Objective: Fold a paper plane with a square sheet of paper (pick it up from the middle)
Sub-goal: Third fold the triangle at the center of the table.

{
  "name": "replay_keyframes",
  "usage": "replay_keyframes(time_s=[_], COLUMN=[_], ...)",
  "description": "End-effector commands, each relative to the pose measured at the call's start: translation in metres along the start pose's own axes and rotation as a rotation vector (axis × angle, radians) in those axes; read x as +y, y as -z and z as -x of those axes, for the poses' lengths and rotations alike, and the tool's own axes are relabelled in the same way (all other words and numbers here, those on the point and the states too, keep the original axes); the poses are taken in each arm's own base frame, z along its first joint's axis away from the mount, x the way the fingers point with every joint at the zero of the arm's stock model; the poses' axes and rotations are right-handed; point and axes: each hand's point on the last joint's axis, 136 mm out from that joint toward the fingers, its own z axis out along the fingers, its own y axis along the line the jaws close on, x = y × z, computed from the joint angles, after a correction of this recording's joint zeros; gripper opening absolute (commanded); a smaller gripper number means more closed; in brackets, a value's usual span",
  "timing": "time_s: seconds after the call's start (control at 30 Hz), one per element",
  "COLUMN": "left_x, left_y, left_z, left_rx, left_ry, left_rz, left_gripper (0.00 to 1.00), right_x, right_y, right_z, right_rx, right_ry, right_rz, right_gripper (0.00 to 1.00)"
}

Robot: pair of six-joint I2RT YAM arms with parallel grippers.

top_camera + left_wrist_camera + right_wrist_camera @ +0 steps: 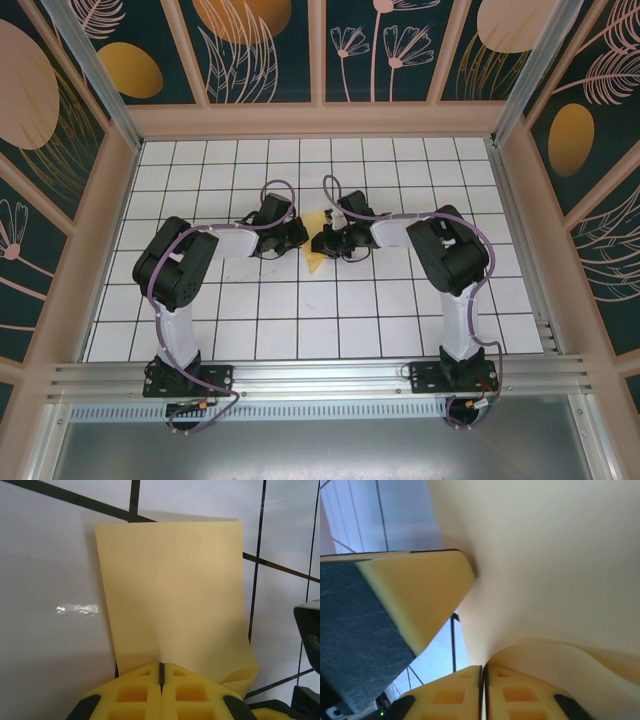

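Observation:
The yellow sheet of paper (316,243) is held up between both grippers at the middle of the table, spread open with only an edge curled. In the left wrist view the sheet of paper (175,595) stands out flat in front of my left gripper (161,667), which is shut on its near edge. My right gripper (482,669) has its jaws slightly open on a curled edge of the sheet of paper (555,570). From above, the left gripper (297,238) and right gripper (326,240) face each other closely. A finger (415,590) of the left gripper sits close beside the paper in the right wrist view.
The white gridded table (300,300) is walled in by a wooden frame (320,120) on three sides. Part of the right gripper's black body (310,635) shows at the right edge of the left wrist view.

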Motion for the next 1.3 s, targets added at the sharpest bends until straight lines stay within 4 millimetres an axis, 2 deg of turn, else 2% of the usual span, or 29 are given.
replay_keyframes(time_s=[0.0,0.1,0.3,0.33,0.4,0.67,0.87,1.03,1.27], left_x=[-0.006,-0.013,0.001,0.011,0.008,-0.010,-0.031,-0.027,-0.011], left_y=[0.009,0.026,0.054,0.055,0.058,0.053,0.043,0.028,0.016], left_z=[0.002,0.017,0.039,0.035,0.033,0.015,-0.005,-0.021,-0.025], left_rx=[0.006,-0.064,-0.179,-0.178,-0.176,-0.091,-0.018,0.032,0.045], left_ry=[-0.016,0.001,0.099,0.112,0.108,0.054,0.005,0.009,0.037], left_rz=[0.012,0.023,0.069,0.082,0.058,-0.061,-0.126,-0.104,-0.050], left_gripper=[0.08,0.11,0.11,0.11,0.11,0.08,0.04,0.00,0.00], right_x=[-0.015,-0.019,-0.021,-0.021,-0.022,-0.025,-0.030,-0.030,-0.030], right_y=[-0.006,-0.006,-0.005,-0.005,-0.005,-0.003,-0.003,-0.002,-0.001], right_z=[0.000,-0.002,-0.002,-0.002,-0.002,-0.001,-0.002,-0.001,-0.002], right_rx=[0.007,0.010,0.011,0.010,0.007,0.004,0.008,0.006,0.008], right_ry=[0.006,0.008,0.009,0.009,0.010,0.002,-0.002,-0.003,-0.008], right_rz=[-0.055,-0.070,-0.075,-0.076,-0.079,-0.098,-0.115,-0.116,-0.110], right_gripper=[0.20,0.29,0.36,0.36,0.35,0.13,0.03,0.01,0.00])
